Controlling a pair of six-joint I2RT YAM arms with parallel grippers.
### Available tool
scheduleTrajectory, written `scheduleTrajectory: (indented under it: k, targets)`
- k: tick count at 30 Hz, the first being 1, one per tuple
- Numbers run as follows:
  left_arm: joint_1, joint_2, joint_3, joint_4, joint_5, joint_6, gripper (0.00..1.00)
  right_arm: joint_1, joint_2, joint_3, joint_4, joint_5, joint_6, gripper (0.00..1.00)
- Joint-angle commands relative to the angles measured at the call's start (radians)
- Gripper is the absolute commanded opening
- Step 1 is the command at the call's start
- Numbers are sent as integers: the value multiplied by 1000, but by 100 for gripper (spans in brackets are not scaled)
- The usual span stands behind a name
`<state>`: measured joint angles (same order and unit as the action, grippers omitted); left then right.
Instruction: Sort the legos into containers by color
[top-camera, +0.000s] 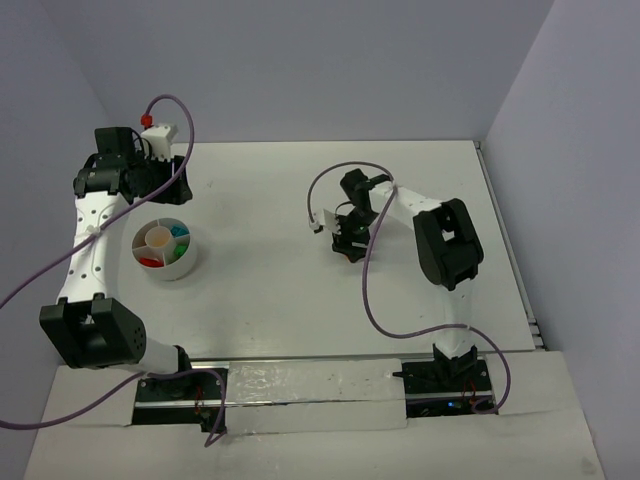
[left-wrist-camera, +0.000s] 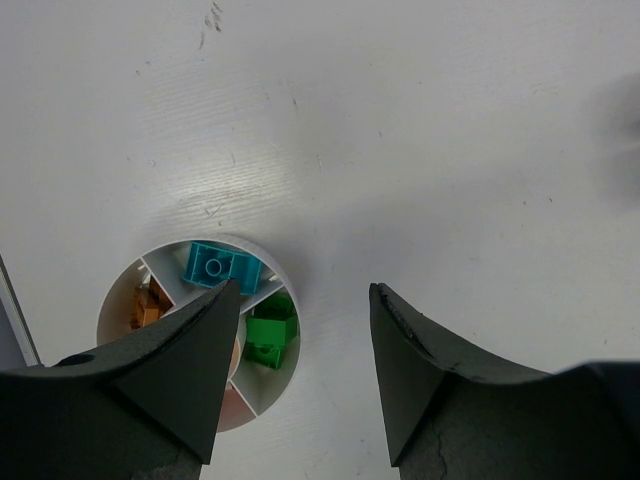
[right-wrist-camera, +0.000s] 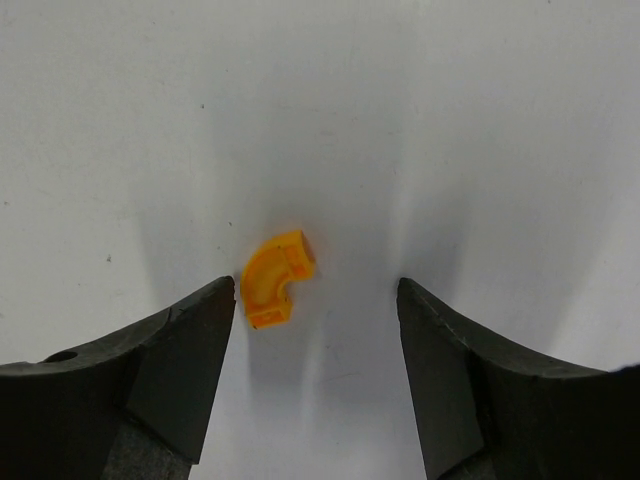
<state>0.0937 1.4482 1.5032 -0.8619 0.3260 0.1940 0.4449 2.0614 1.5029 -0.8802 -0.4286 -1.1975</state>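
- On the white table (top-camera: 280, 300), toward its left side, sat the small round white plastic bowl (top-camera: 166, 250), split by inner white walls around a central ring.
- Near that bowl, on its far side and raised off the table, hung the left gripper (left-wrist-camera: 305, 295). Its two dark fingers (left-wrist-camera: 180, 370) were spread wide with nothing between them.
- In the left wrist view, one fingertip overlapped the bowl's rim.
- Inside the bowl, a cyan rectangular brick (left-wrist-camera: 220, 266) lay in one compartment and a green brick (left-wrist-camera: 270, 335) in the next. Orange pieces (left-wrist-camera: 148, 305) lay in another, partly hidden by the finger.
- From overhead, a red piece (top-camera: 152, 262) showed in the compartment nearest the arm bases.
- Well apart from the bowl, right of the table's middle, the right gripper (right-wrist-camera: 316, 290) pointed down at the table with its jaws spread.
- Between those jaws lay a small orange curved plastic brick (right-wrist-camera: 275, 283), resting on the table and not pinched.
- It sat just beside the finger on the left of the right wrist view and clearly apart from the other; whether it touched the near finger could not be told.
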Motion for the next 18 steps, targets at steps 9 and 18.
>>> scheduleTrajectory:
  k: [9, 18]
  targets:
    - [2, 4, 38, 17, 16, -8, 64, 13, -77, -105, 76, 21, 94, 61]
    - [1, -3, 31, 17, 9, -8, 64, 31, -97, -161, 143, 35, 139, 56]
